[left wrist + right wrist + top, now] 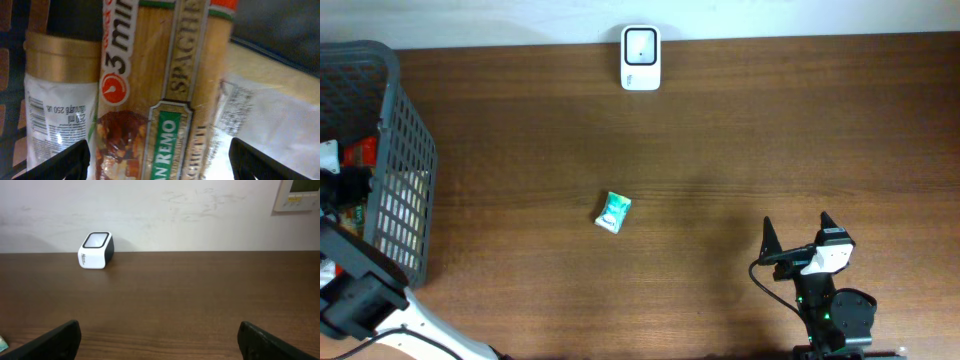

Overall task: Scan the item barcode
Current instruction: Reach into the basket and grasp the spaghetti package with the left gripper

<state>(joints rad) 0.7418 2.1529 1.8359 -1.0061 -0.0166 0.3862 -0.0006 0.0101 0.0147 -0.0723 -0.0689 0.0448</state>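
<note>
Inside the basket [405, 170] at left, the left pincer [160, 160] stands wide, straddling the spaghetti packet [170, 90] without gripping it; lined up for a pick, I judge. The right pincer [160, 340] is wide and empty over the near-right surface [770, 130], facing the scanner [641, 58] at the far edge.

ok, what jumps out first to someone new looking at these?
The spaghetti pack fills the left wrist view, beside a gold-banded bottle inside the grey basket at far left. On the table, a small teal packet lies in the middle and the white scanner stands at the far edge.
</note>
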